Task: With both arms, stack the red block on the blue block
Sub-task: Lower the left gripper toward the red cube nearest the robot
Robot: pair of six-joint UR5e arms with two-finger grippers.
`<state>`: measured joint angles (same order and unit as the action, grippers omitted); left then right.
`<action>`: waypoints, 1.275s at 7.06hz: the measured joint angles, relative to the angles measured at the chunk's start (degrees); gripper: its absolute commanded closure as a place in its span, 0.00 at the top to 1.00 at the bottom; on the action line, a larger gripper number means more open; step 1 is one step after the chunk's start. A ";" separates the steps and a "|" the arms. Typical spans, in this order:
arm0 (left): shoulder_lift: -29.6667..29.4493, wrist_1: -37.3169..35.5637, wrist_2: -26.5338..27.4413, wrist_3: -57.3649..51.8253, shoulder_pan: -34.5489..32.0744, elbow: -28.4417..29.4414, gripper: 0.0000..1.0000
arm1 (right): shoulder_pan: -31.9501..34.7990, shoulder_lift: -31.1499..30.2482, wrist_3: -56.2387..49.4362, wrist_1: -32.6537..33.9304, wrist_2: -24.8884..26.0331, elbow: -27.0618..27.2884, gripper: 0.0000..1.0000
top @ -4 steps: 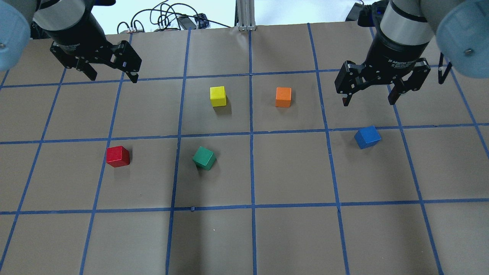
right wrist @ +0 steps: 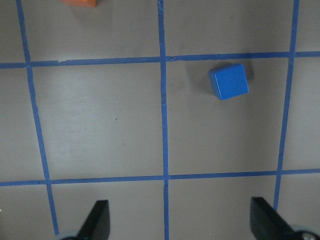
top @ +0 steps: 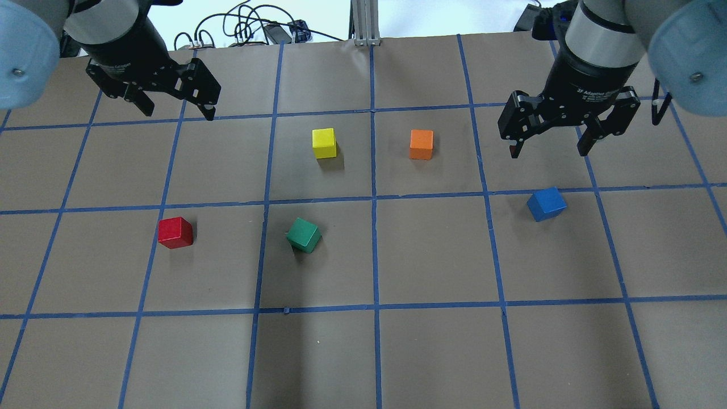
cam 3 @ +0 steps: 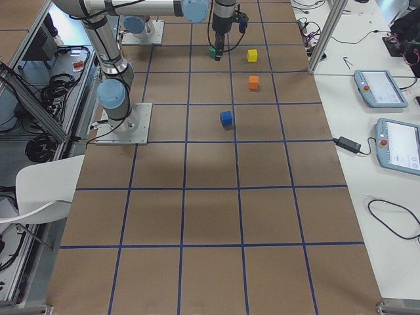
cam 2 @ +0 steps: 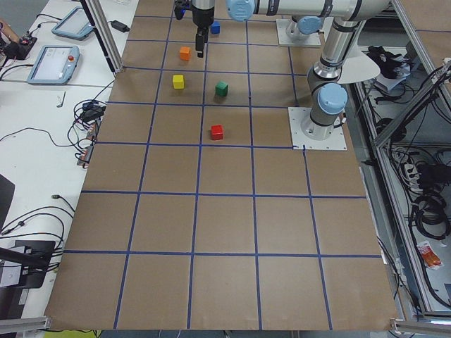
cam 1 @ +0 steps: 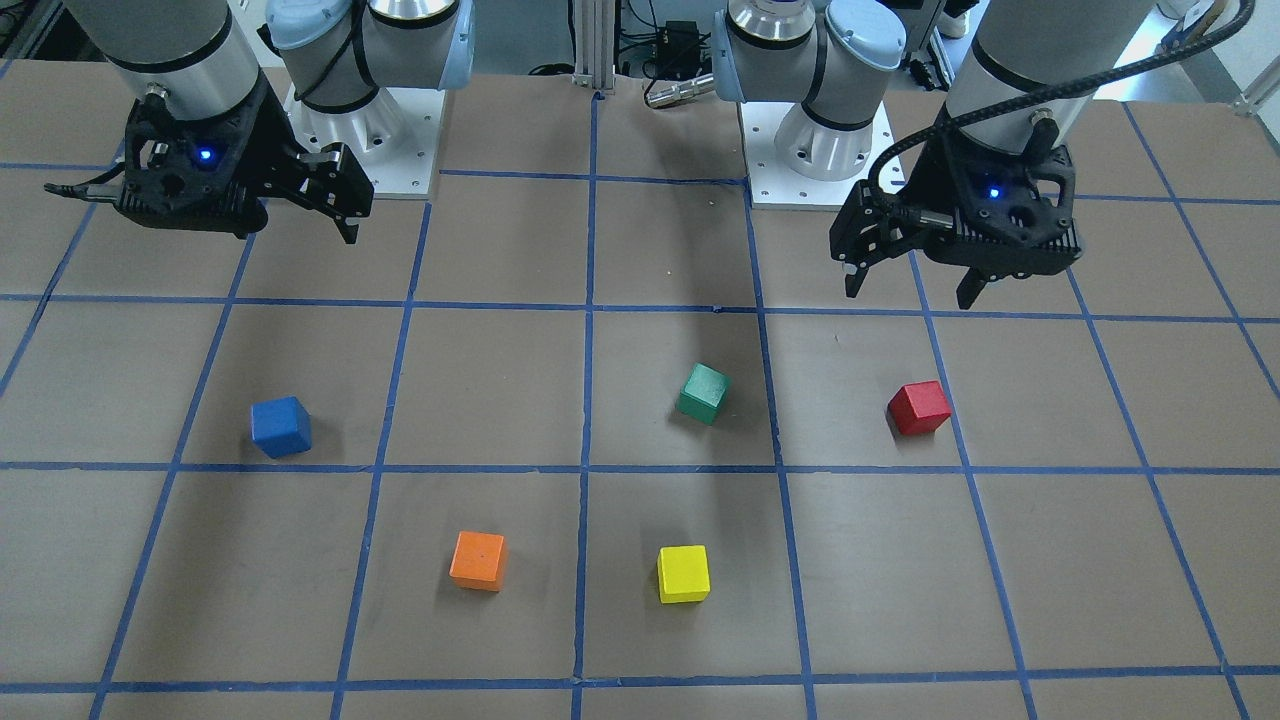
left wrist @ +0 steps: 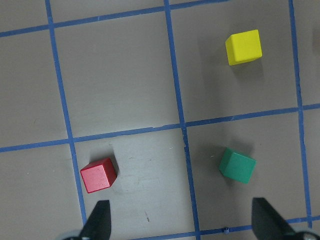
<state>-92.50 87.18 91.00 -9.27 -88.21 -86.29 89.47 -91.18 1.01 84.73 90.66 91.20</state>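
Ideally the left gripper (top: 179,109), spread and empty, drops squarely over the red block (top: 175,232) at the left of the table (top: 431,352), jaws parallel to its faces. The green cube (top: 304,235) sits close to the carrying line toward the blue block (top: 546,204), so lift high; the yellow cube (top: 324,142) and orange cube (top: 421,144) lie beyond. The right gripper (top: 548,149) hangs spread near the blue block.

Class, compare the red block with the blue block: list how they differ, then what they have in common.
Colour: the red block is red, the blue block blue. Side: the red block lies nearer the left pincer, the blue block nearer the right pincer. Neighbour: the green cube is nearest the red block, the orange cube nearest the blue block. Shared: same-sized cubes, both ungripped.
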 measured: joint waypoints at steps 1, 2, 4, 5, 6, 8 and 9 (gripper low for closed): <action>0.22 -0.04 0.03 -0.13 -0.07 -0.26 1.00 | 0.00 -0.01 0.00 0.00 -0.03 0.02 1.00; 0.48 -0.03 -0.04 -0.23 -0.10 -0.48 1.00 | 0.00 0.01 0.00 0.01 -0.04 0.02 1.00; 0.86 0.12 0.09 -0.53 0.02 -0.92 1.00 | 0.00 0.04 0.03 0.03 -0.02 0.03 1.00; 0.82 0.38 0.27 -0.66 0.53 -1.05 1.00 | 0.00 0.04 0.04 0.06 -0.01 0.03 1.00; 0.06 0.44 0.31 -0.76 1.92 -1.59 1.00 | 0.00 0.04 0.04 0.08 0.00 0.03 1.00; -2.03 -0.76 -0.02 -3.43 7.51 -5.30 1.00 | 0.00 0.04 0.04 0.08 0.04 0.03 1.00; -3.00 -4.26 -0.13 -5.85 10.19 -8.62 1.00 | 0.00 0.04 0.04 0.07 0.09 0.03 1.00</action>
<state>-95.50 82.92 90.87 -15.12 -78.01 -94.91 89.47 -91.14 1.05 84.80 90.75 91.23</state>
